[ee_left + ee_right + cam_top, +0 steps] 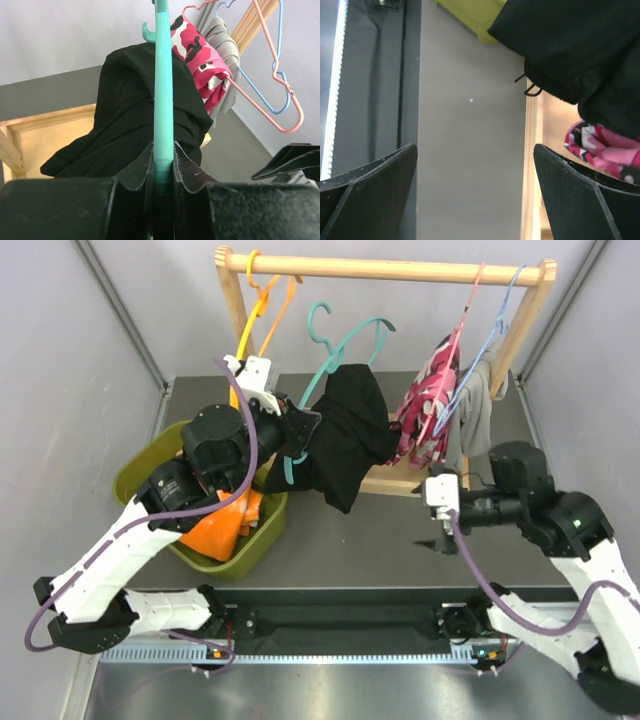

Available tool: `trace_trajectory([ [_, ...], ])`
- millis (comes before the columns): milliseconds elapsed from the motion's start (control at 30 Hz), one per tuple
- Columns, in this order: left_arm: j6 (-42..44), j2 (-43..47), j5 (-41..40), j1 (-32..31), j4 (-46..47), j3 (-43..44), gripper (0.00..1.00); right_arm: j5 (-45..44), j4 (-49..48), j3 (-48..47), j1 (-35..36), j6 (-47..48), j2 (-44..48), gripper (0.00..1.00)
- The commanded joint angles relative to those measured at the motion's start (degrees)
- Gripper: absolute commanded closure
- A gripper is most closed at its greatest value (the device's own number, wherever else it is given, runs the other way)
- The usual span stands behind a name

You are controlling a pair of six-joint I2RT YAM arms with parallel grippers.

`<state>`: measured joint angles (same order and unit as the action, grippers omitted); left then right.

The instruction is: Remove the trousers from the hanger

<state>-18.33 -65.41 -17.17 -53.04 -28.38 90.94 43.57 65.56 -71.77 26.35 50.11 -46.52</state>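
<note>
Black trousers [345, 435] drape over a teal hanger [335, 345] that is off the wooden rail [385, 268] and tilted. My left gripper [298, 432] is shut on the teal hanger's bar [163, 100], with the trousers [125, 120] hanging just beyond the fingertips. My right gripper [437, 533] is open and empty above the table, right of and below the trousers; in its wrist view the trousers' hem [570, 45] hangs at the upper right, ahead of the gripper [475, 165].
A pink camouflage garment [428, 410] and a grey garment [478, 405] hang on pink and blue hangers at the rail's right. Orange hangers [262, 310] hang at the left. A green bin [160, 465] with orange cloth sits at the left. The rack's wooden base [532, 165] lies by my right gripper.
</note>
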Motion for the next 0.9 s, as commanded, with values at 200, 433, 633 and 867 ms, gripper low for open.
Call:
trace_trajectory([
  [200, -3.2, 3.1, -2.3, -0.1, 9.6, -1.5, 1.0, -32.6, -2.0, -21.7, 28.9, -7.5, -19.5, 0.02],
  [433, -2.7, 5.9, -5.7, -0.1, 10.5, -4.8, 1.0, -43.3, -9.6, -33.4, 36.5, -13.3, -28.2, 0.02],
  [633, -1.9, 7.1, -5.2, -0.1, 10.4, -5.9, 1.0, -59.0, -21.3, -32.7, 36.5, -22.1, -29.8, 0.0],
  [867, -2.8, 8.4, -2.2, -0.1, 11.7, -6.9, 1.0, -62.4, -26.8, -33.1, 35.4, -32.0, -33.5, 0.0],
])
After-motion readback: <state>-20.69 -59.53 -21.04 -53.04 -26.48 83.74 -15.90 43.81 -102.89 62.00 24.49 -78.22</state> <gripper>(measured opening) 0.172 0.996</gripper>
